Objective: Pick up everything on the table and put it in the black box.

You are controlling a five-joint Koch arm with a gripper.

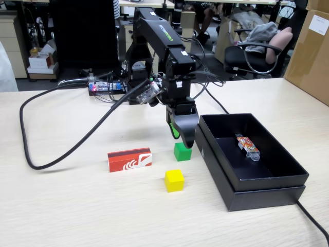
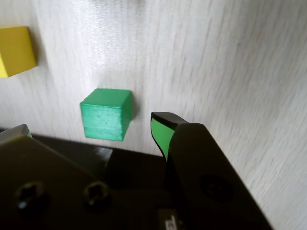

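Observation:
A small green cube rests on the pale wood table, just left of the black box. My gripper hangs open right above and slightly behind it, green pads showing. In the wrist view the green cube lies between and just ahead of the gripper tips, untouched. A yellow cube sits nearer the front and shows at the wrist view's upper left. The red box with white swooshes stands on its long narrow edge to the left.
A colourful packet lies inside the black box. A thick black cable loops across the left of the table, and another cable runs off at the front right. A circuit board sits to the left of the arm's base, a cardboard box at far right.

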